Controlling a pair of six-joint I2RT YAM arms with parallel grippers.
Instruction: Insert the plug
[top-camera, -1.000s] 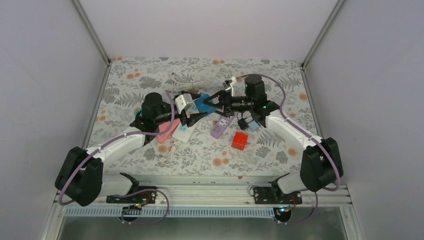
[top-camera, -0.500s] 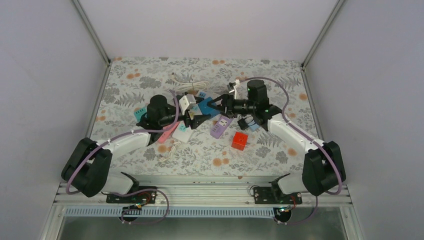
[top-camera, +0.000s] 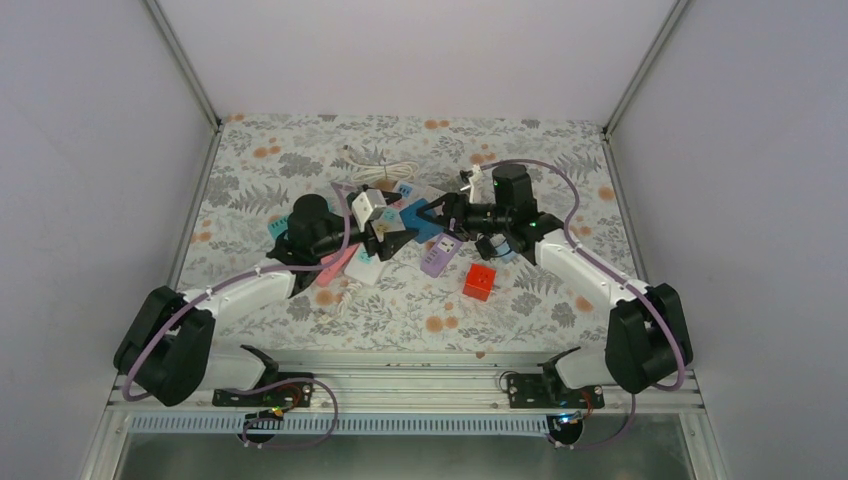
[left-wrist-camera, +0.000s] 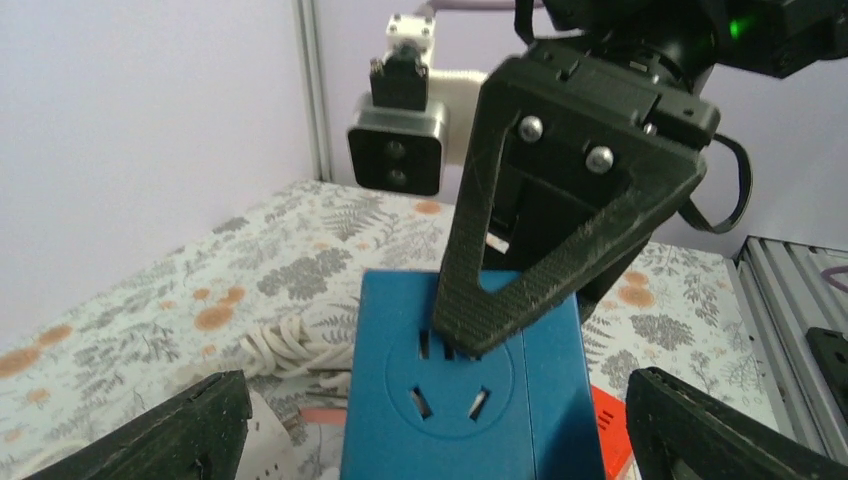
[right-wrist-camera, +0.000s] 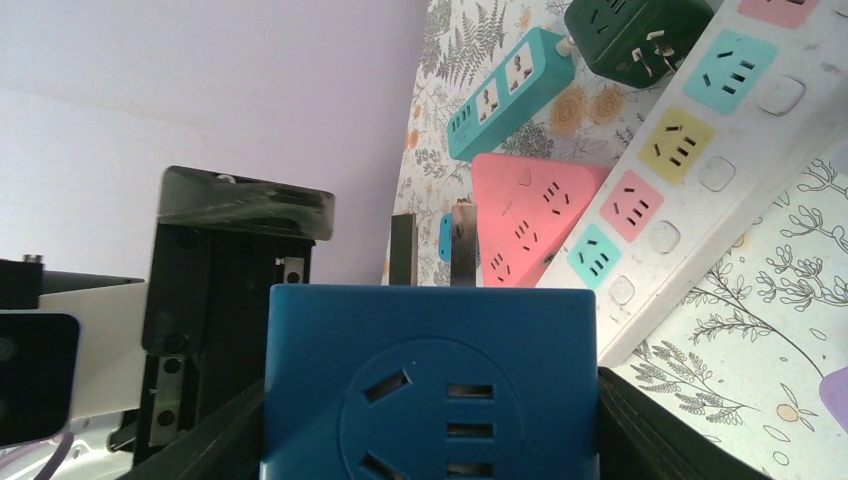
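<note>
The plug is a blue cube adapter (top-camera: 418, 220) with two metal prongs (right-wrist-camera: 462, 245) on its far face. My right gripper (top-camera: 428, 214) is shut on it and holds it above the white power strip (right-wrist-camera: 700, 150) with coloured sockets. In the right wrist view the cube (right-wrist-camera: 430, 380) fills the space between the fingers. In the left wrist view the cube (left-wrist-camera: 460, 400) sits between my left gripper's (left-wrist-camera: 455, 425) wide-apart fingers without touching them, with a right finger (left-wrist-camera: 540, 250) across its top. My left gripper (top-camera: 392, 238) is open.
A pink triangular adapter (top-camera: 335, 262), a teal strip (top-camera: 280, 228), a purple strip (top-camera: 440, 253) and a red cube (top-camera: 479, 281) lie around. A white cable (top-camera: 385, 172) is coiled behind.
My right gripper has carried the blue cube a little right and nearer. My left arm swung towards it, then eased back slightly.
</note>
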